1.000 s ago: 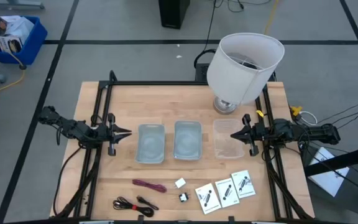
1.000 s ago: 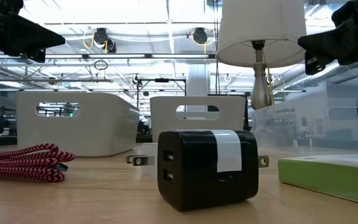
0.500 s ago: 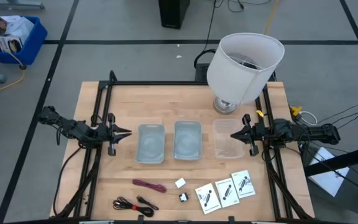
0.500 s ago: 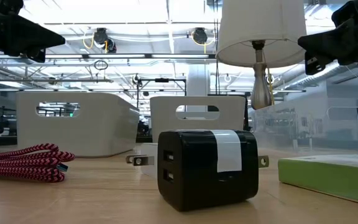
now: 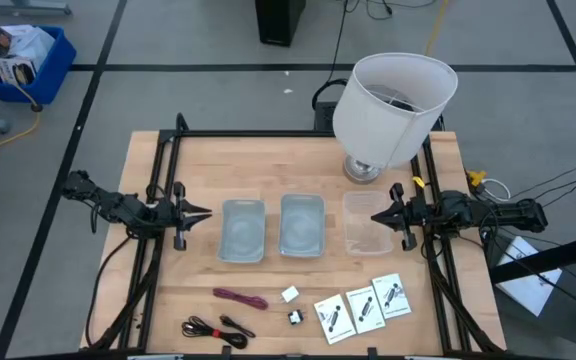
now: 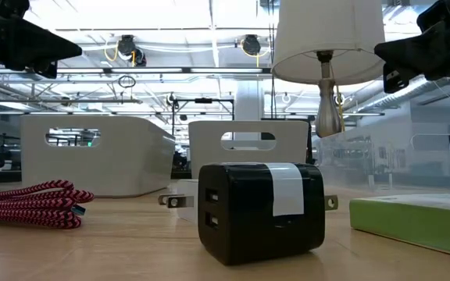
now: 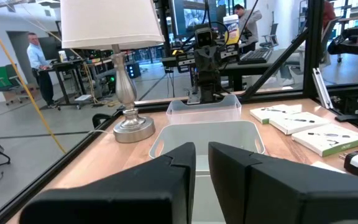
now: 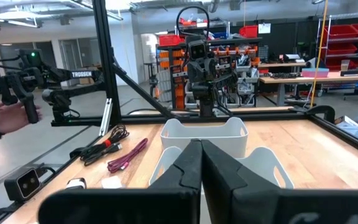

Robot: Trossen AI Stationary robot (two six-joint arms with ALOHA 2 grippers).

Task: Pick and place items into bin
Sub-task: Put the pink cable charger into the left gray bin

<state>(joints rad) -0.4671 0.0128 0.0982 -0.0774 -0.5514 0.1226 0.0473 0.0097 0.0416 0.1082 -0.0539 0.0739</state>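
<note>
Grey taped floor surrounds the pale wood-grain table (image 5: 298,160) from above. Left gripper (image 5: 200,212), a sliver apart, and right gripper (image 5: 378,215), pinched closed, both hold nothing. Braided dark red coiled cable (image 5: 240,297) lies lower centre; glossy white cards (image 5: 362,304) lower right. Level view: boxy tiny black block (image 6: 260,209) centre.

In the low view the picture's edge cuts off the dark red coiled cable (image 6: 26,204) and a white card (image 6: 420,222). The tiny black block (image 6: 260,211) hides most of the tiny white block (image 6: 180,193). From above, the cards' print is too small to read.
</note>
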